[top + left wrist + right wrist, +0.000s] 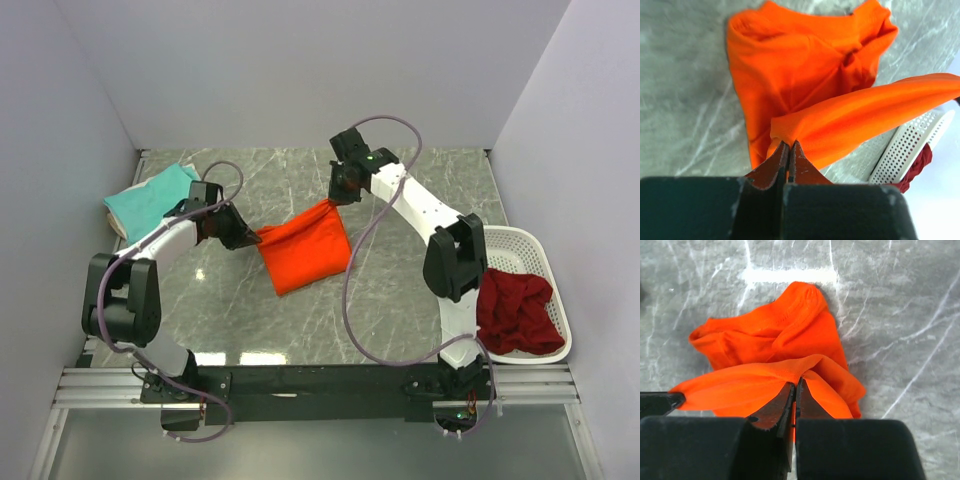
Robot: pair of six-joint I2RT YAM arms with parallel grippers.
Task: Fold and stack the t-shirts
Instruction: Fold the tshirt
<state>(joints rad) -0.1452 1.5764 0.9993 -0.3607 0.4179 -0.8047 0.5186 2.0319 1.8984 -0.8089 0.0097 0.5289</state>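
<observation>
I find the orange shirt (305, 255) soft, light and limp. It sags wherever it is unsupported and will crease rather than hold a line. I judge it neither fragile nor slippery in a grip, but its thin layers can slide over one another. Hold belongs at hems and corners, taken through every layer, not mid-panel.

The left gripper (248, 236) is clenched on the shirt's left edge; its wrist view shows a pinch of cloth between closed jaws. The right gripper (337, 197) is likewise clamped on the far right corner. Between them one edge stretches as a raised band. The rest of the shirt lies bunched on the tabletop (400, 290) beneath it, toward the arm bases, at mid-table.

The teal shirt (150, 200) lies at far left, just beyond the left gripper. The dark red shirt sits heaped in the basket (535, 250) at right, well apart from both grippers.
</observation>
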